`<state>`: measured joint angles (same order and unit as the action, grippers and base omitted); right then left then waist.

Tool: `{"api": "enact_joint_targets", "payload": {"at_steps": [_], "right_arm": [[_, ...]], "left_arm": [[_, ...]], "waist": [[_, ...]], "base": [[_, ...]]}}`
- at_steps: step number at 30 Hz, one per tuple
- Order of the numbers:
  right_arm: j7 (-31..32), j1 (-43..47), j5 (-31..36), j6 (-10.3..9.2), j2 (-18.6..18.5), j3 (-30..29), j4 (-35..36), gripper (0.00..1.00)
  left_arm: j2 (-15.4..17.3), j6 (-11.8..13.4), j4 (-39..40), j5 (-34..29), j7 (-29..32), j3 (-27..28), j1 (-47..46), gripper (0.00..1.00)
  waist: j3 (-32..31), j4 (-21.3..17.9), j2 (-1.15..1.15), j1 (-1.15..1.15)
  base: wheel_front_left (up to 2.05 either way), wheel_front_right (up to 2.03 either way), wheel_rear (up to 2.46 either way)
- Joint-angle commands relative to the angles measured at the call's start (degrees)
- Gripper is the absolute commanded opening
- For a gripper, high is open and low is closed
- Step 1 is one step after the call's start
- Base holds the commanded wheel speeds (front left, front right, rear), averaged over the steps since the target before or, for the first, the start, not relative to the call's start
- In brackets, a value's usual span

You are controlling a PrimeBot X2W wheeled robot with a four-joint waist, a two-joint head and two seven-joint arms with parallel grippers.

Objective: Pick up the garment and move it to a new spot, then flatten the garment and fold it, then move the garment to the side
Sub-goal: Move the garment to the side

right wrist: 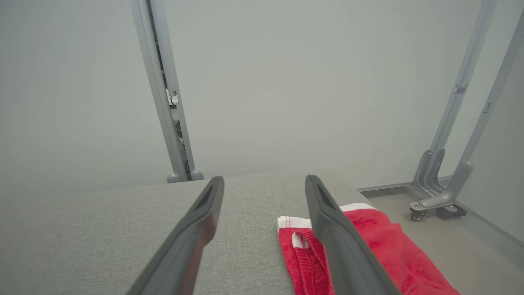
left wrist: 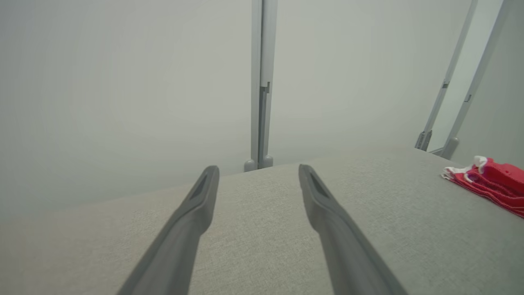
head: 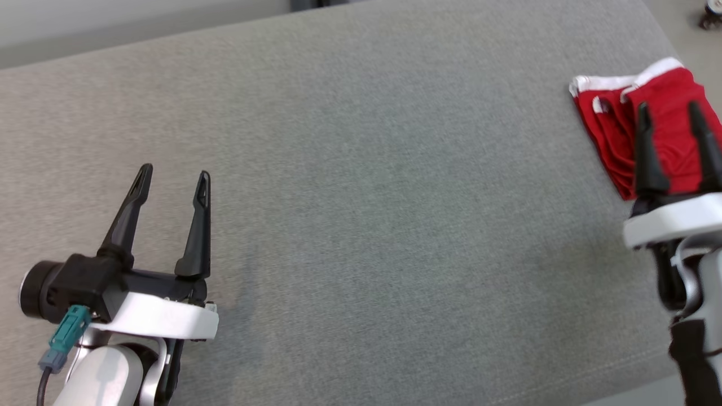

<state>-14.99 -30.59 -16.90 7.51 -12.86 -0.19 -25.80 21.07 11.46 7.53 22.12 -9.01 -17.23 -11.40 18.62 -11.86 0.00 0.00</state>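
Note:
The garment (head: 671,121) is a red cloth with white trim, folded into a small stack at the far right of the grey surface (head: 366,186). Above its near part hangs my right gripper (head: 670,113), open and holding nothing. In the right wrist view the garment (right wrist: 385,254) lies under and to the right of that gripper (right wrist: 264,182), apart from the fingers. My left gripper (head: 174,175) stands open and empty at the lower left, far from the cloth. In the left wrist view the garment (left wrist: 491,184) shows at the right edge, well right of the left gripper (left wrist: 258,170).
The grey padded surface ends just right of the garment, with floor beyond. A metal frame leg on castors (right wrist: 440,200) stands on the floor at the right. A grey upright post (left wrist: 262,82) rises behind the far edge, before a pale wall.

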Motion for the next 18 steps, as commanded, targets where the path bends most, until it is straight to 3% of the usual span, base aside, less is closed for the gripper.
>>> {"api": "enact_joint_targets", "payload": {"at_steps": [1, 11, 18], "right_arm": [[-0.2, 2.4, 0.5, -0.04, 1.1, 0.2, 1.8, 1.0], [4.0, 11.6, 3.6, -0.04, 6.2, 1.0, 11.2, 1.0], [7.5, 18.0, 5.2, -0.04, 7.6, -0.1, 17.4, 1.0]], "left_arm": [[-0.3, 0.7, -0.6, 0.7, -0.7, 0.5, 1.1, 1.0], [-0.9, 2.5, -3.4, 2.6, -1.5, 2.2, 4.4, 1.0], [-0.7, 3.5, -4.6, 3.6, -0.8, 2.6, 7.2, 1.0]], "waist": [[-2.7, 2.5, 0.0, 0.0], [-7.3, 7.7, 0.0, 0.0], [-11.0, 9.8, 0.0, 0.0]], "base": [[0.0, 0.0, 0.0], [0.0, 0.0, 0.0], [0.0, 0.0, 0.0]]}}
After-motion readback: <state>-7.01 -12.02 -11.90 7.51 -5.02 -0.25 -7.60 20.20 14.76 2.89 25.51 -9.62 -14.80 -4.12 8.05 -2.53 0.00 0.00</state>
